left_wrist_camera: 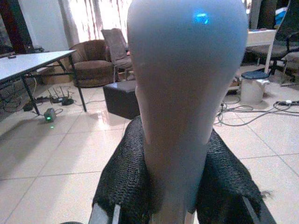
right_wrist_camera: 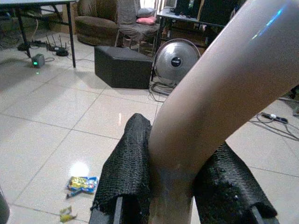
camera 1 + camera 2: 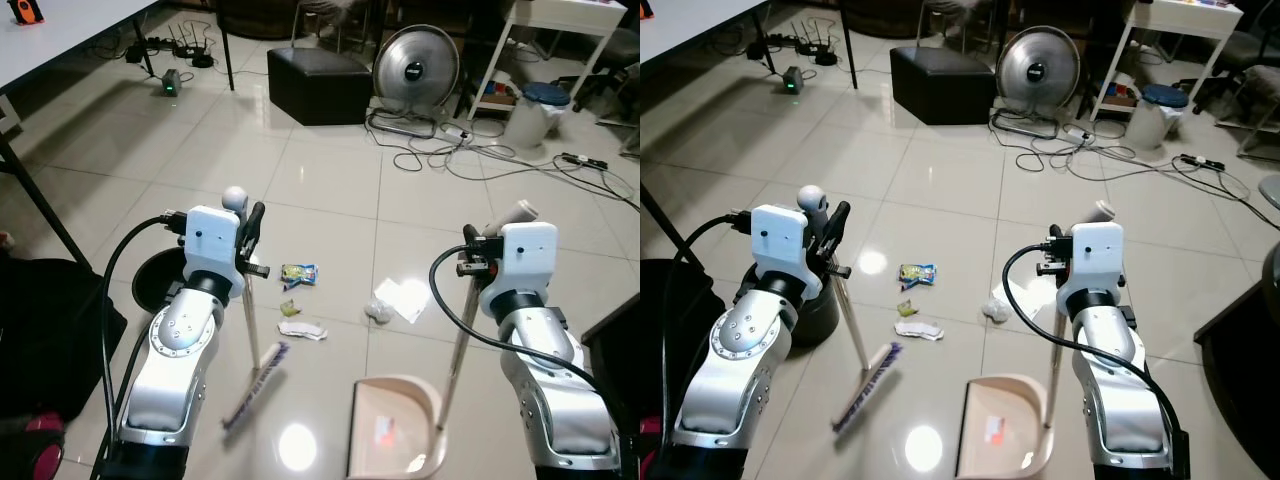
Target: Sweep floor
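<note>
My left gripper (image 3: 250, 240) is shut on the pale handle of a broom (image 3: 252, 330). Its purple-and-white brush head (image 3: 255, 385) rests tilted on the tiles in front of me. In the left wrist view the rounded handle top (image 1: 187, 93) sits clamped between the black fingers (image 1: 124, 182). My right gripper (image 3: 478, 250) is shut on the handle of a beige dustpan (image 3: 395, 425), which stands on the floor to the right of the brush. Litter lies beyond both: a blue-yellow wrapper (image 3: 298, 274), a yellow scrap (image 3: 289, 308), a white wrapper (image 3: 302, 330), a crumpled paper ball (image 3: 378, 312) and a flat paper (image 3: 402, 297).
A black ottoman (image 3: 318, 85), a floor fan (image 3: 415, 68), loose cables (image 3: 470, 155) and a white bin (image 3: 536, 115) stand at the back. A table (image 3: 60, 40) runs along the left. A round black bin (image 3: 160, 275) and a black bag (image 3: 40, 340) sit by my left arm.
</note>
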